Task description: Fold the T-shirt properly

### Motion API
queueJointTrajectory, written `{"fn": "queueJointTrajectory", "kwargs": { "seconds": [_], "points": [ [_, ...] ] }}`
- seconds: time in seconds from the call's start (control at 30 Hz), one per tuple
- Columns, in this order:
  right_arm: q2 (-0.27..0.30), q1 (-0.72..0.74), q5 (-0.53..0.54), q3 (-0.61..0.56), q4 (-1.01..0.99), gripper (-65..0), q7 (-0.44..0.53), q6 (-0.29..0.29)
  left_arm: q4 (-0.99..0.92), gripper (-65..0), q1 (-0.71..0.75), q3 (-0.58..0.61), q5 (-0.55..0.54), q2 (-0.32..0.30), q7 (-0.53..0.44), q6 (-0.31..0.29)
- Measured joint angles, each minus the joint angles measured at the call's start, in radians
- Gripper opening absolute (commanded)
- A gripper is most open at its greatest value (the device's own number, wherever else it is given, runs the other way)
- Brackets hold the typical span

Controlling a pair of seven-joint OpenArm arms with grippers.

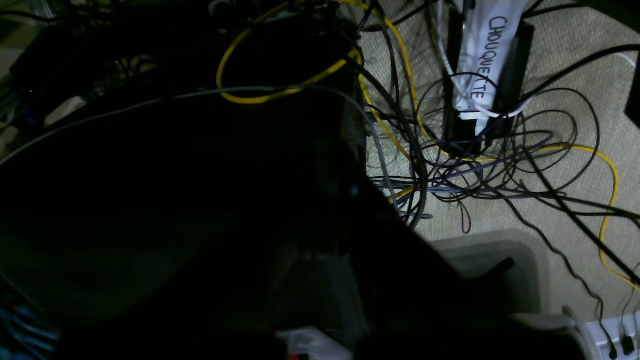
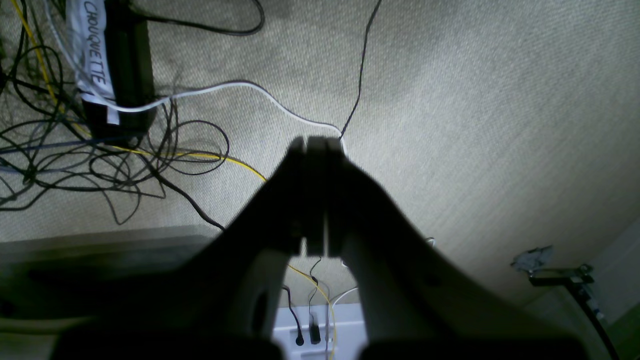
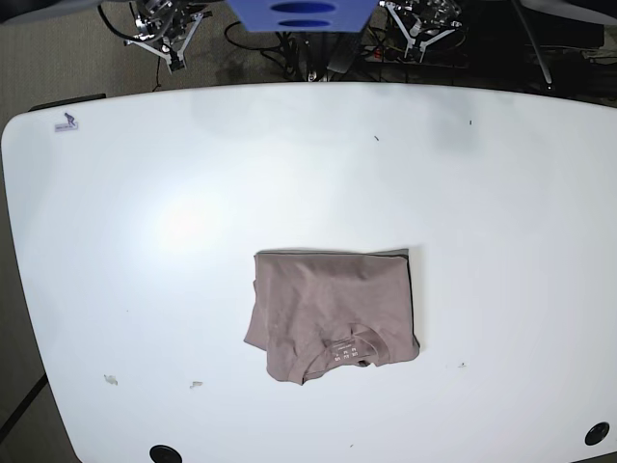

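The T-shirt lies folded into a rough rectangle on the white bench, slightly toward the near edge, with its neck label facing up; the print on it is too small to read. Both arms are off the bench. The right gripper hangs over beige carpet with its fingers pressed together, pinching nothing. The left gripper is lost in shadow in its wrist view, likewise pressed together. A white tag among tangled cables reads "CHOUQUETTE".
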Motion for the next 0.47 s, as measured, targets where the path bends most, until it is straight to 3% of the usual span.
{"fn": "queueJointTrajectory", "kwargs": {
  "seconds": [0.47],
  "points": [
    [0.000, 0.001, 0.000, 0.000, 0.000, -65.0, 0.000, 0.000, 0.000, -64.9, -0.003, -0.003, -0.004, 0.018, -0.016, 0.000]
  ]
}}
